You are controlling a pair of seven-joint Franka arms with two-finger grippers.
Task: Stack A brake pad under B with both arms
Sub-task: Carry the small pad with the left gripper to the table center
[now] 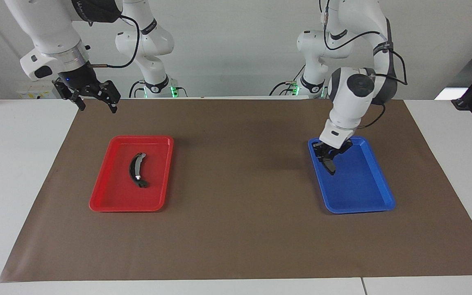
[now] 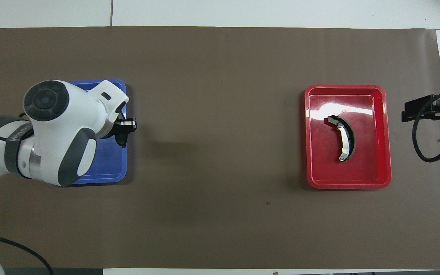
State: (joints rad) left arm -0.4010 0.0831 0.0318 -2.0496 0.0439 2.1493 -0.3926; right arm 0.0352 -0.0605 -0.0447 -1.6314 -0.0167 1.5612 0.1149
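A brake pad [image 1: 330, 165], short and dark grey, hangs tilted in my left gripper [image 1: 328, 157], which is shut on it just above the blue tray's [image 1: 359, 192] rim toward the table's middle. From overhead the left gripper [image 2: 124, 131] and the brake pad [image 2: 122, 140] sit over that edge of the blue tray [image 2: 105, 168], and the arm hides much of the tray. B [image 1: 137, 170], a long curved black pad with shiny metal, lies in the red tray [image 1: 129, 208]. My right gripper [image 1: 98, 107] waits open in the air, over the mat's side edge, beside the red tray.
A brown mat [image 1: 236, 229] covers the table between the two trays. In the overhead view B [image 2: 344, 138] rests mid red tray [image 2: 348, 88], and the right gripper [image 2: 414, 109] pokes in by the mat's edge at the right arm's end.
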